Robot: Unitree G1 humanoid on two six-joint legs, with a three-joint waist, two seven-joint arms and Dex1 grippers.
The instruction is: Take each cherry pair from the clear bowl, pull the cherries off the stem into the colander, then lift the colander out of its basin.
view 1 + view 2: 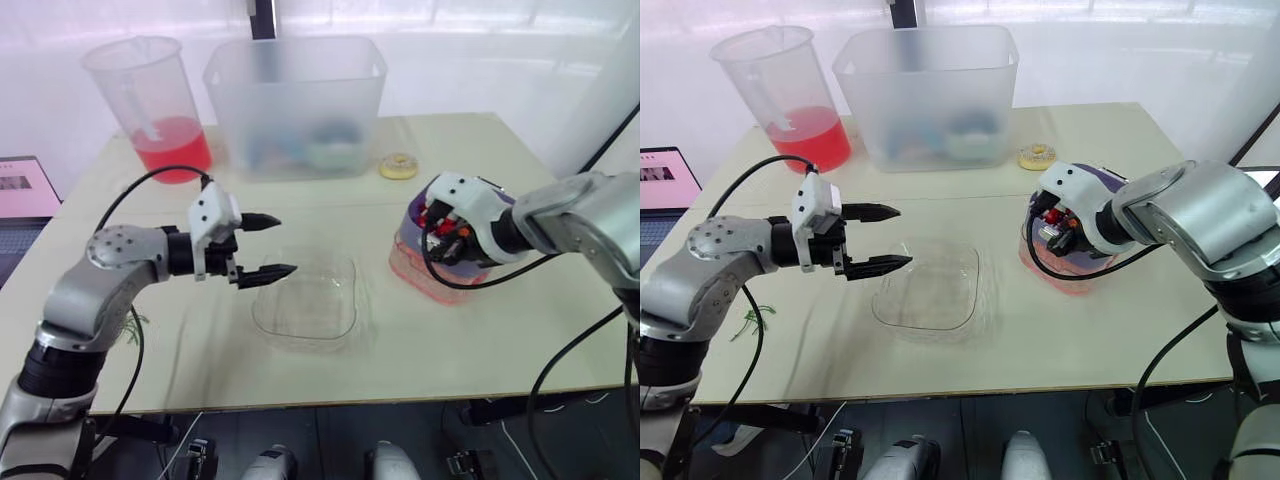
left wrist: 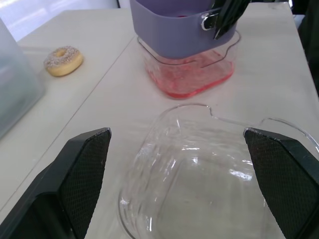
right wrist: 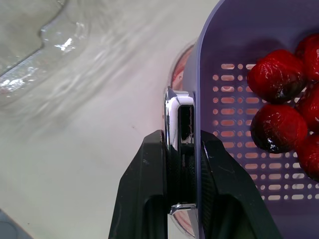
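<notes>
1. Purple colander is being lifted just above its basin on the robot's right, cherries inside; the right gripper pinches its wall at the metal handle.
2. Held at that edge alone, it could tilt on lifting, spilling cherries.
3. Left gripper hangs spread by the clear bowl, which looks empty.

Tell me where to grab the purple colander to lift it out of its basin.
Grip the metal handle on the colander rim, on the wall facing the clear bowl, coming from above. The thin upright wall suits a pinch, one finger each side; the right gripper is shut there.
</notes>
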